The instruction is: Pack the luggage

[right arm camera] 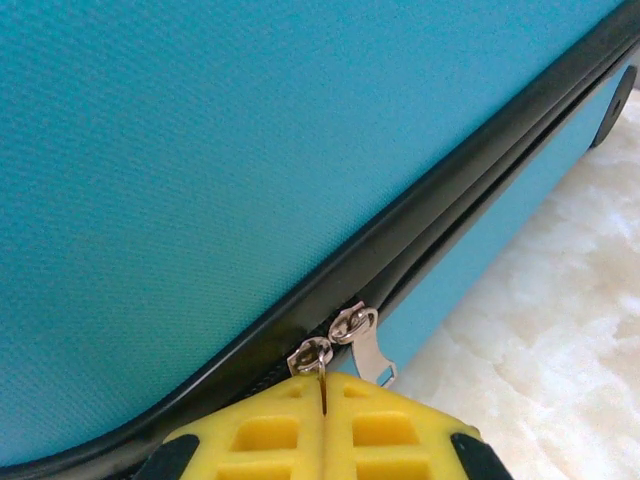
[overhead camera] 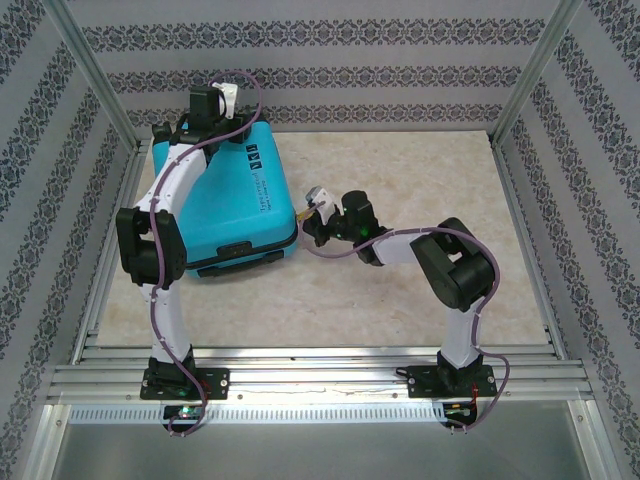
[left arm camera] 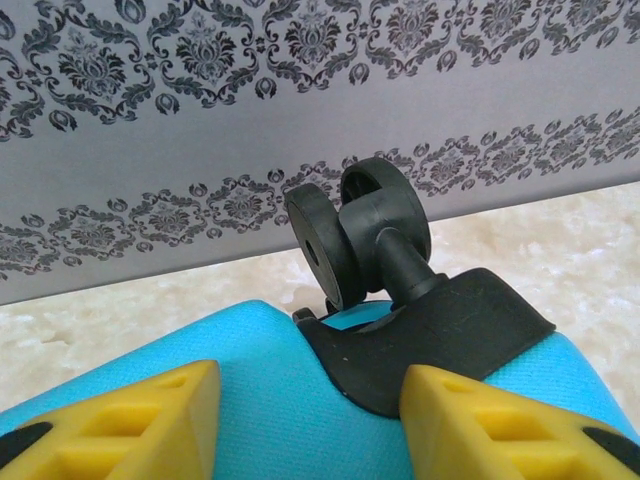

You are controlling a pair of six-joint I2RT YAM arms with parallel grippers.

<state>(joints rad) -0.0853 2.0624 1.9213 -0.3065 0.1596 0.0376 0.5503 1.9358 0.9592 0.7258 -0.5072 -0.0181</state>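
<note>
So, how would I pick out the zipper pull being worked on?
Find the turquoise luggage at the table's far left, then follow its black zipper band to two metal sliders. It is the zipper pull whose tab sits pinched in the right gripper; its twin hangs free.

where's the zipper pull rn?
Right wrist view: the zipper pull sits on the luggage's black zipper band, pinched in the right gripper beside a second pull; from above, the case's right edge.

A pale marbled table [overhead camera: 420, 170] carries the closed turquoise luggage [overhead camera: 225, 215], lying flat at its far left
</note>
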